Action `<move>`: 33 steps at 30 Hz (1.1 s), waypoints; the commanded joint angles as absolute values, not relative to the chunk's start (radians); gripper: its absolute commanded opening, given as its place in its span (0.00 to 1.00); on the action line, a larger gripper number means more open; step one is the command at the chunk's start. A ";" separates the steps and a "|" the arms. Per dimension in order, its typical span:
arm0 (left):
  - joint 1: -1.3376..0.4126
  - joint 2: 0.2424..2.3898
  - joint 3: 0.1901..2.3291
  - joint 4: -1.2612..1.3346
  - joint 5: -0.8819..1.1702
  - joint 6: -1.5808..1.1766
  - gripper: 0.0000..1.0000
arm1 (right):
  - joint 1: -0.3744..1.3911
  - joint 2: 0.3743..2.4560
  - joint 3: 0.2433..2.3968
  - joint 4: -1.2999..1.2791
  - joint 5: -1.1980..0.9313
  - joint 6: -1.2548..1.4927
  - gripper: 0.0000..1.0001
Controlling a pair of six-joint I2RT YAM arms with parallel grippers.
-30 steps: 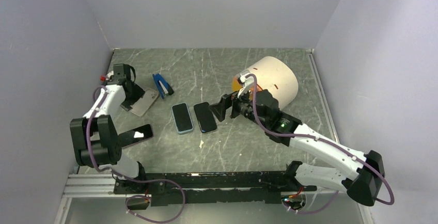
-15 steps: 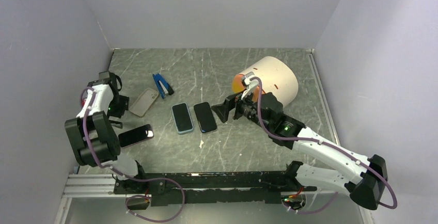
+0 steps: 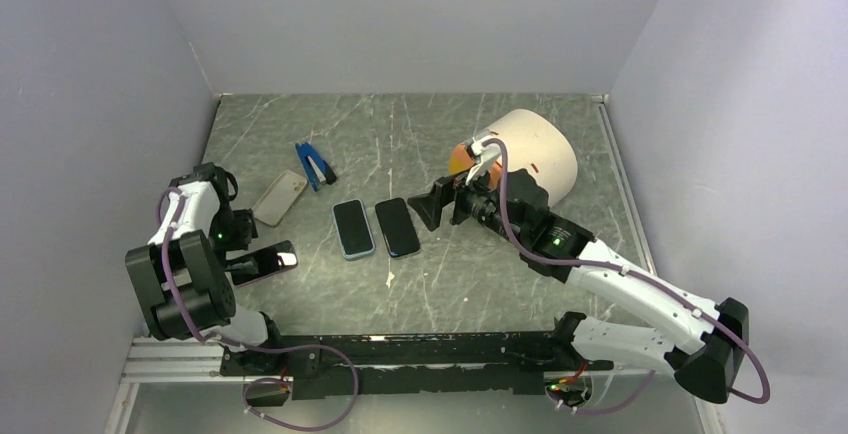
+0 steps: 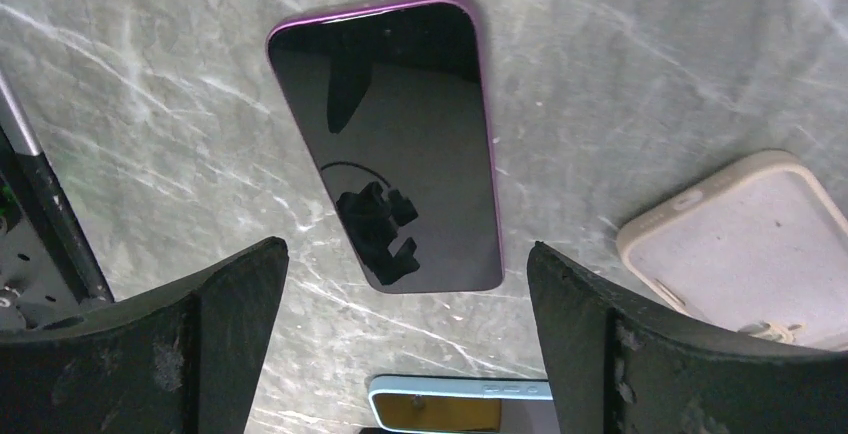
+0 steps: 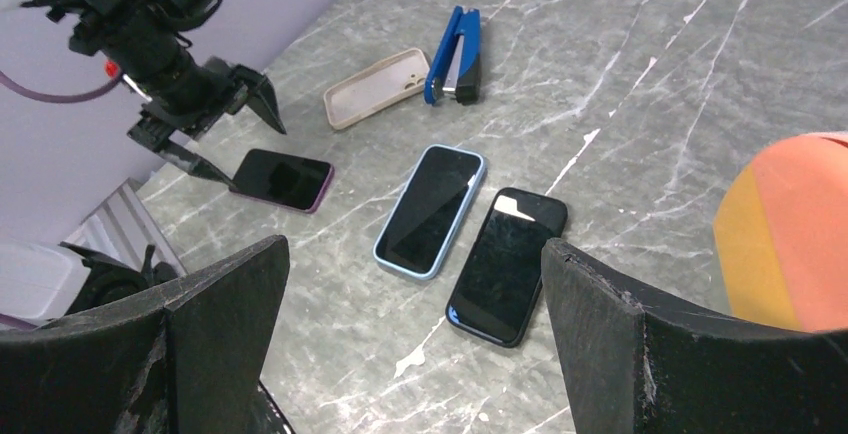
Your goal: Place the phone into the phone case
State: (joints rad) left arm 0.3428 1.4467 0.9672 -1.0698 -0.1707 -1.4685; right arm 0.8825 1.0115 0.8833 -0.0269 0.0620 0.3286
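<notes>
1. Your left gripper (image 4: 405, 249) has its jaws spread as wide as they go and nothing in them. Both fingers (image 4: 215, 334) hang clear of the table (image 4: 640, 64).
2. The purple-edged phone (image 4: 395, 144) lies flat, screen up, lined up with the gap between those jaws and just ahead of the tips. Neither finger touches it.
3. The beige case (image 4: 740, 244) sits open side up, outside that gap, past one finger and apart from the phone. It's empty, so the phone is not in it yet.
4. A light-blue phone (image 4: 460, 406) peeks in at the bottom edge of the left wrist view.
5. Your right gripper (image 5: 415, 254) is wide open too, holding nothing, hovering well above the table.
6. Framed between the right jaws you see that light-blue phone and a black phone (image 5: 507, 264) side by side. The blue stapler (image 5: 455, 54) lies further out, next to the case
</notes>
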 commanded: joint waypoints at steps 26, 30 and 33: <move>0.348 1.564 0.874 -0.935 -0.059 -1.577 0.94 | 0.886 0.977 0.980 -0.076 0.054 0.461 0.99; 0.348 1.554 0.866 -0.918 -0.061 -1.612 0.94 | 0.886 0.956 0.969 -0.085 0.056 0.431 0.99; 0.345 1.577 0.906 -1.007 -0.067 -1.613 0.94 | 0.886 0.932 0.952 -0.083 0.066 0.406 0.99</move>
State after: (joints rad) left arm 0.3500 1.5661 0.8719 -0.9333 -0.0563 -1.5795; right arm 0.8825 0.9833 0.9646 -0.1322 0.0662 0.4438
